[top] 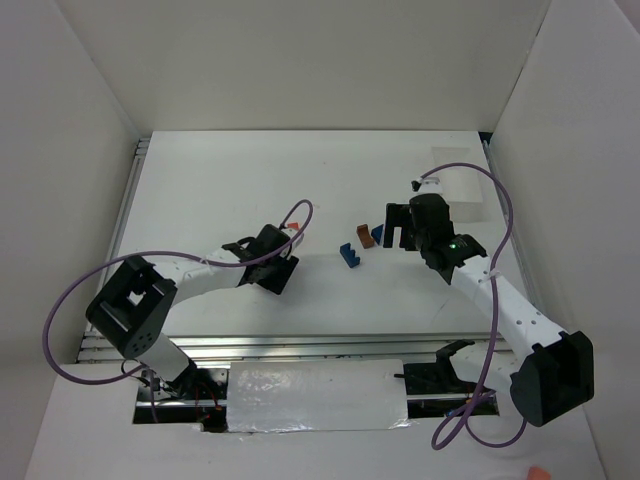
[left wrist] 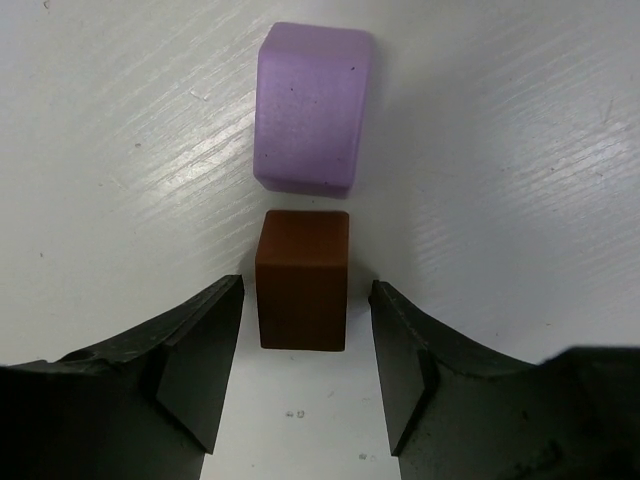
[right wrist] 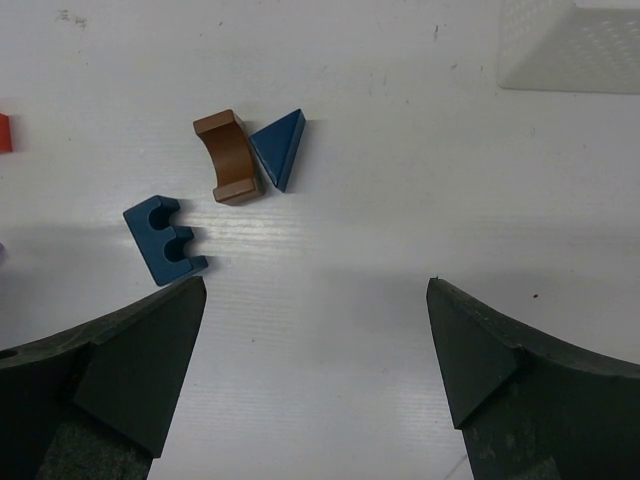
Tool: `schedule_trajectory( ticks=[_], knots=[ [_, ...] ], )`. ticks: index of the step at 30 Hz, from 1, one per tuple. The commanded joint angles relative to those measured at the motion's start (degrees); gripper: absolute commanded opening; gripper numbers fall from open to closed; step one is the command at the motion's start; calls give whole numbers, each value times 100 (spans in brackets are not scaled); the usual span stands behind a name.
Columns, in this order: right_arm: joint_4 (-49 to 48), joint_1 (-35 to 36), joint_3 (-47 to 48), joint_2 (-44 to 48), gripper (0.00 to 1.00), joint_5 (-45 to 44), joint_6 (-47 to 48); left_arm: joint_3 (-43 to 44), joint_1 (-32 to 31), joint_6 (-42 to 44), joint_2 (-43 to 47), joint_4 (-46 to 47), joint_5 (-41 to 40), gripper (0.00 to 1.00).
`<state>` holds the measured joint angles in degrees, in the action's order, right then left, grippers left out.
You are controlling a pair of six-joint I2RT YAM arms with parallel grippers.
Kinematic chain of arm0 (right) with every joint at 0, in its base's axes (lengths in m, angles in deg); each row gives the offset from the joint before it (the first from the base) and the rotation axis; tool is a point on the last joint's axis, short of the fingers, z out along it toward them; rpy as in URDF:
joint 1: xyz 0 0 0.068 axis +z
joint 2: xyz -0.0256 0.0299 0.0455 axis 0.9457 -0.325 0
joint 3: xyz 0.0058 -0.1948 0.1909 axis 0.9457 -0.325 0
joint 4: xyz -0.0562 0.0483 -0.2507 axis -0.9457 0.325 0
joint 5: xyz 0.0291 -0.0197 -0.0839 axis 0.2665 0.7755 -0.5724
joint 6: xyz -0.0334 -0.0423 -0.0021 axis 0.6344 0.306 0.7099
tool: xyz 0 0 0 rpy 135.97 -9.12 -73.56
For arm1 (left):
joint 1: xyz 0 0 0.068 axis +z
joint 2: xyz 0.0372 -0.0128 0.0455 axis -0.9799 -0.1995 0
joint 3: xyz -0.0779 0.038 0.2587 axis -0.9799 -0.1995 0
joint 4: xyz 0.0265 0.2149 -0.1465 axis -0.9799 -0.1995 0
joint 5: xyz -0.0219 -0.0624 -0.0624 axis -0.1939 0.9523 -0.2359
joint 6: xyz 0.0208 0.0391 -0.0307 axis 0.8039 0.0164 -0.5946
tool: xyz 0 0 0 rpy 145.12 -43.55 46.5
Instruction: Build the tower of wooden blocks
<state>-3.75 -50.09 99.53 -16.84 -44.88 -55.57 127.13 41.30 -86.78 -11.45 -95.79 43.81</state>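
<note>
Straddling the brown cuboid block (left wrist: 303,262), our left gripper (left wrist: 306,300) stands partly open. A thin gap shows on each side between the block and the fingers (left wrist: 200,350), so nothing is held. Just ahead of the fingertips, almost touching the brown block's far end, lies the purple block (left wrist: 310,110), flat on the white table (left wrist: 520,180).

We see no wood block tower yet; its pieces lie loose in two groups, one under each hand.

We judge the step in hand to be the release of the brown cuboid. To do it well, we should keep the block centred so both pads leave its long sides together. An uneven opening would twist it into the purple piece. The hand should go straight up, clear of that neighbour, before any sideways travel.

Our right gripper (right wrist: 315,290) is spread wide and empty, hovering over bare table. Ahead and to the left of its fingertips lies the blue notched block (right wrist: 163,240). Further ahead are the brown arch block (right wrist: 228,157) and the blue triangular block (right wrist: 280,147), touching each other. A red block (right wrist: 4,132) peeps in at the far left edge. The clear tray (right wrist: 570,45) sits ahead and to the right, well apart from the blocks.
</note>
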Motion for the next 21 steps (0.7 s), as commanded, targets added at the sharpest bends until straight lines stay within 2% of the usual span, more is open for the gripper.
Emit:
schedule_trajectory(
  ticks=[1, 5, 6, 8, 15, 21],
  knots=[
    [-17, -38, 90, 40, 100, -123, 24, 46, 19, -15, 81, 9, 30, 67],
    [-17, -47, 90, 67, 100, -106, 24, 2, 19, -24, 239, 62, -5, 77],
    [-17, -38, 90, 93, 100, -80, 42, 11, 19, -24, 352, 62, -6, 89],
    [-17, -30, 90, 128, 100, -88, 42, 19, 19, 19, 493, 88, -23, 99],
    [-140, 32, 20, 365, 100, 61, 121, 265, 19, 116, 1512, 36, -119, 99],
    [-175, 137, 11, 375, 100, 114, 165, 494, 19, 11, 2040, -9, -287, 99]
  ],
)
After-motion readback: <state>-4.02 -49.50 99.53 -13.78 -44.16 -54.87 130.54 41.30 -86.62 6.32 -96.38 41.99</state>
